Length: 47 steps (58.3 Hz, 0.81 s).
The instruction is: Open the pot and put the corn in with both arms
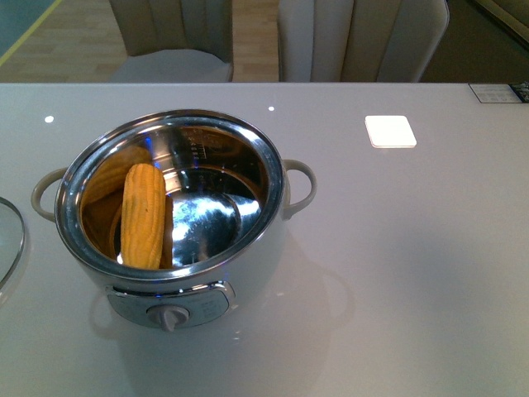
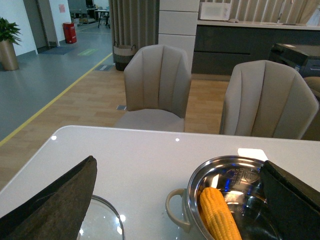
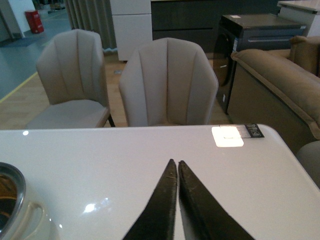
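Note:
The white pot (image 1: pixel 248 248) stands open on the table, left of centre, with its steel bowl uncovered. The yellow corn (image 1: pixel 143 217) leans upright against the bowl's left inner wall. Neither arm shows in the front view. In the left wrist view, my left gripper (image 2: pixel 178 162) is open and empty, held above the table; one finger is over the pot (image 2: pixel 220 167) with the corn (image 2: pixel 217 212) in it. My right gripper (image 3: pixel 176 162) is shut on nothing, over bare table right of the pot (image 3: pixel 20 220).
The glass lid (image 1: pixel 8 240) lies flat on the table left of the pot and appears under the other left finger as the lid (image 2: pixel 102 222). A white square pad (image 1: pixel 390 131) sits at the back right. Two beige chairs (image 1: pixel 355 37) stand behind the table.

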Each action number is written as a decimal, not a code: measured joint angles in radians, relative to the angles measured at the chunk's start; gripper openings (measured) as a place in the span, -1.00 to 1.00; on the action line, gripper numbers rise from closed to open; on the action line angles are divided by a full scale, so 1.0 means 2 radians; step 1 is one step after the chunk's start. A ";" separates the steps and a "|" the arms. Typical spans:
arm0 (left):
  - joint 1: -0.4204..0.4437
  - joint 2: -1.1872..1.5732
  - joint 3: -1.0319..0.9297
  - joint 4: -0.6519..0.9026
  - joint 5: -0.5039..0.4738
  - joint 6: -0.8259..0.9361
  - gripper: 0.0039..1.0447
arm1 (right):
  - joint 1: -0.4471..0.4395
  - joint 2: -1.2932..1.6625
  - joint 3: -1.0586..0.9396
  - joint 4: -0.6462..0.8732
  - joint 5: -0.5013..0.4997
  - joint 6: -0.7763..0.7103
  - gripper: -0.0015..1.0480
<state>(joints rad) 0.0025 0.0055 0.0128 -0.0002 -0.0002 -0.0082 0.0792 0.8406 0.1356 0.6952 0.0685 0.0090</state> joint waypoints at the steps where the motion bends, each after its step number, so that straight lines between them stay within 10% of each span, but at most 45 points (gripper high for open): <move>1: 0.000 0.000 0.000 0.000 0.000 0.000 0.87 | -0.008 -0.006 -0.003 -0.003 -0.015 0.001 -0.96; 47: 0.000 0.000 0.000 0.000 0.000 0.000 0.87 | -0.039 -0.242 -0.059 -0.169 -0.034 -0.002 -0.96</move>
<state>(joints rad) 0.0025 0.0055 0.0128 -0.0002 -0.0002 -0.0082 0.0021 0.3561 0.0177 0.3569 0.0013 0.0055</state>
